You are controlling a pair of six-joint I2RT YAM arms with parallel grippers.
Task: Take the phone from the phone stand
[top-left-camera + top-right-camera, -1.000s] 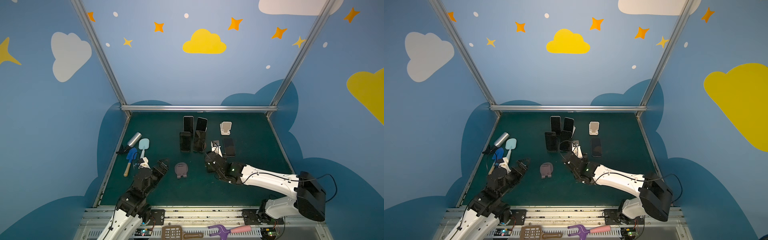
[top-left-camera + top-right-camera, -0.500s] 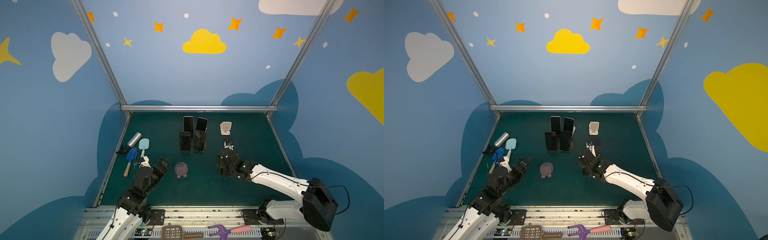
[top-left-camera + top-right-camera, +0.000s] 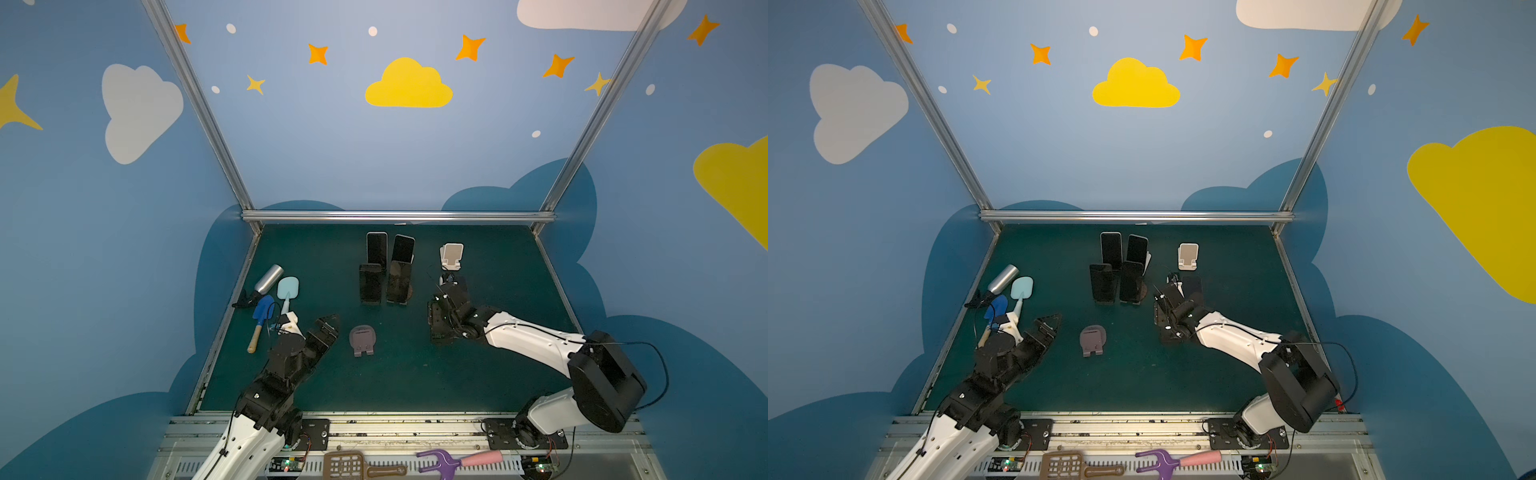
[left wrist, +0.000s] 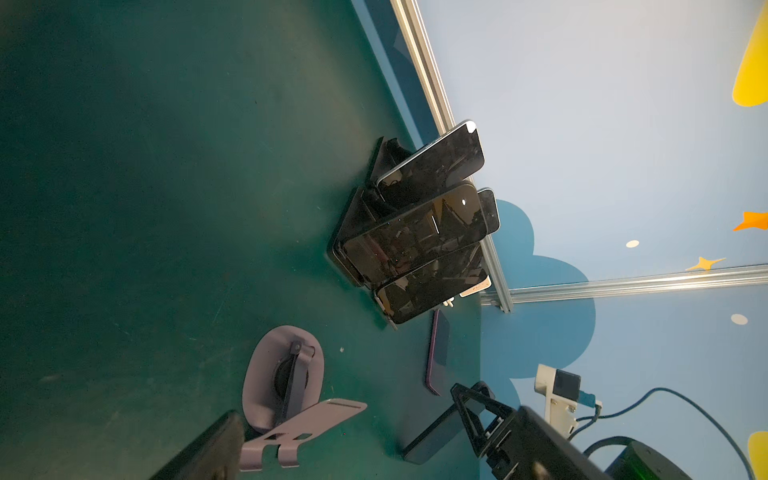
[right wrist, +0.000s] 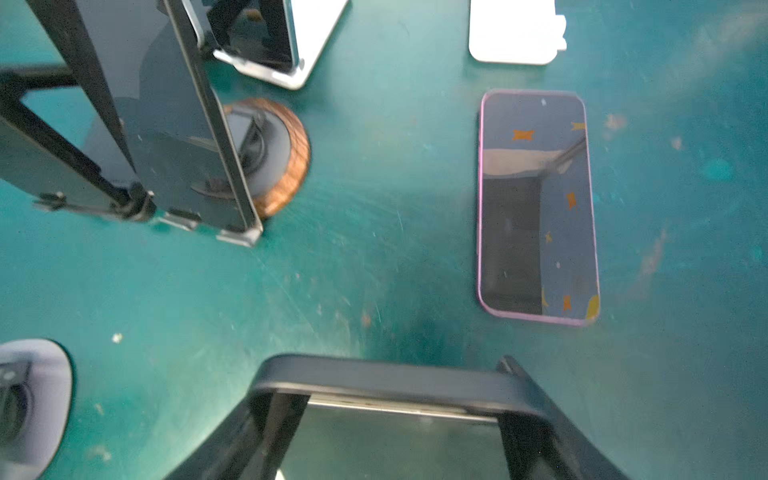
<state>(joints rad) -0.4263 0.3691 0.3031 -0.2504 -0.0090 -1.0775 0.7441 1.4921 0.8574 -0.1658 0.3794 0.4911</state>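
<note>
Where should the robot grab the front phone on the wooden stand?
Probably its long side edges near the top, coming down from above: the phone leans nearly upright on the stand, bottom caught in the lip, top free.

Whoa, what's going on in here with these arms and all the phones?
The right arm's pincer grips a dark rectangular phone by its edges, low near the green mat. Four other dark phones stand propped upright mid-table, and a purple-edged phone lies flat on the mat. A white plastic stand and a grey-lilac round-based stand are empty. The left pincer hangs open, holding nothing.
</note>
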